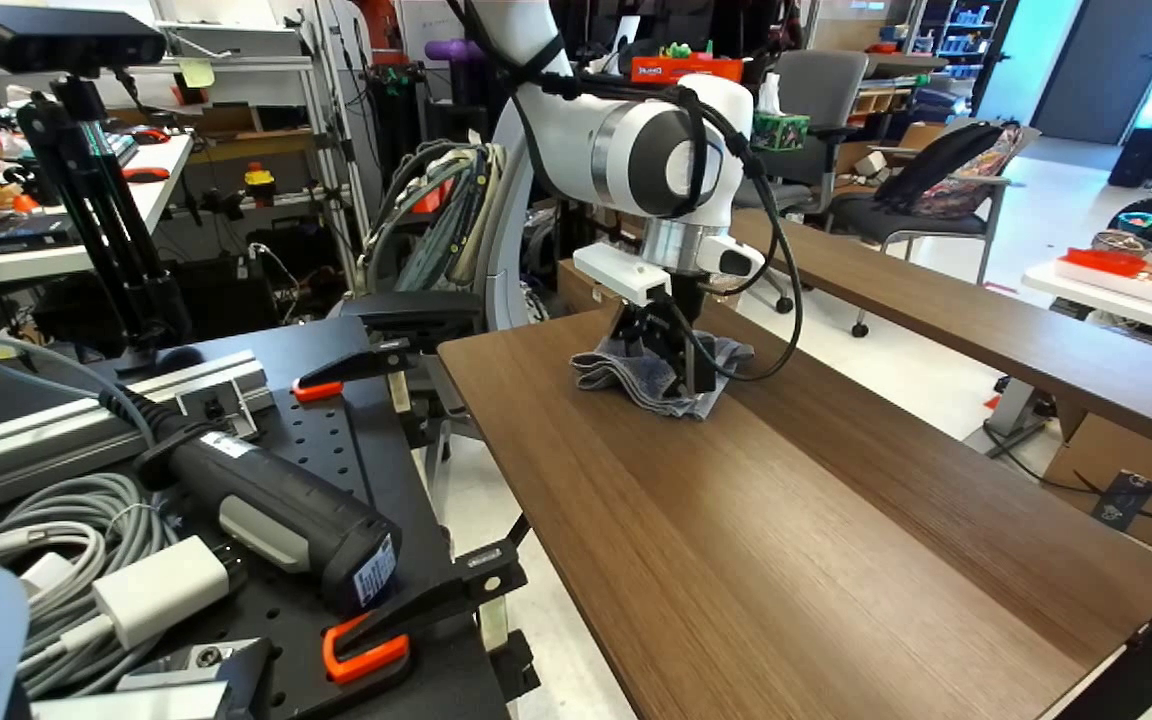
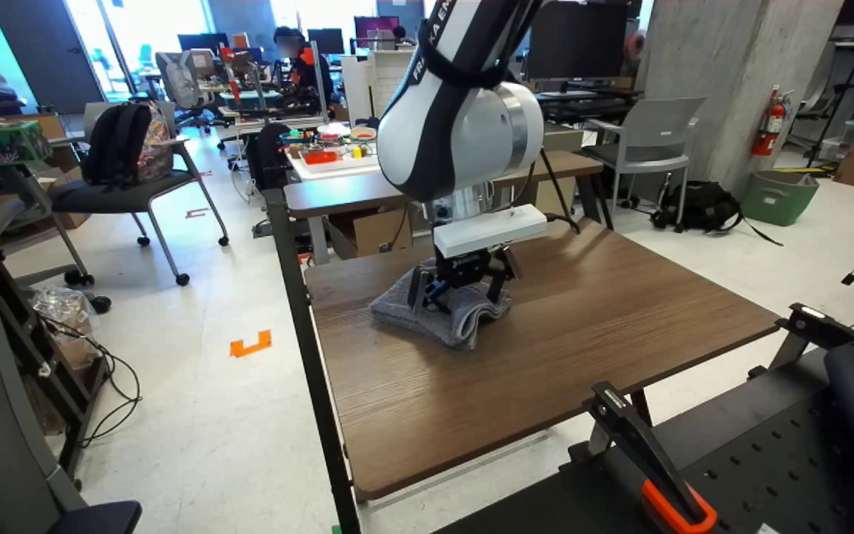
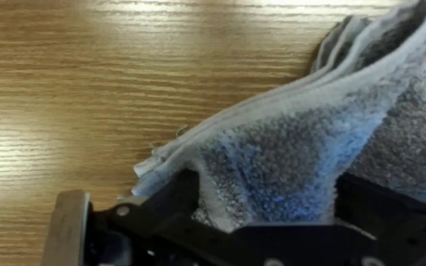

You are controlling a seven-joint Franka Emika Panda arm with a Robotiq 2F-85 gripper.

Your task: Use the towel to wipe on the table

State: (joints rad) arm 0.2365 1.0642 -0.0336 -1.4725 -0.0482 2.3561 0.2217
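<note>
The gray towel (image 2: 434, 319) lies folded and rumpled on the brown surface (image 2: 560, 348). Above it, in an exterior view, the robot arm (image 2: 464, 141) bears lettering of which "KA EM" can be read, the rest partly covered by a black strap (image 2: 457, 70). Well apart from the towel, a cardboard box (image 1: 1086, 460) shows a curved-arrow mark; nearer the camera than the towel, a black handheld device (image 1: 311, 500) carries a white label (image 1: 376, 570) printed too small to make out.

Beyond the towel are a green-patterned tissue box (image 1: 779, 131) with a white tissue (image 1: 769, 95) poking out, and a red box (image 1: 686, 69) with green things (image 1: 678, 50) at its top. A green bin (image 2: 779, 196), contents hidden, stands well past the towel.

The tool (image 2: 464, 285) is down at the towel, its fingers (image 2: 418, 289) spread wide. In the wrist view the cloth bulges up between them against the black linkage, touched but not pinched.
</note>
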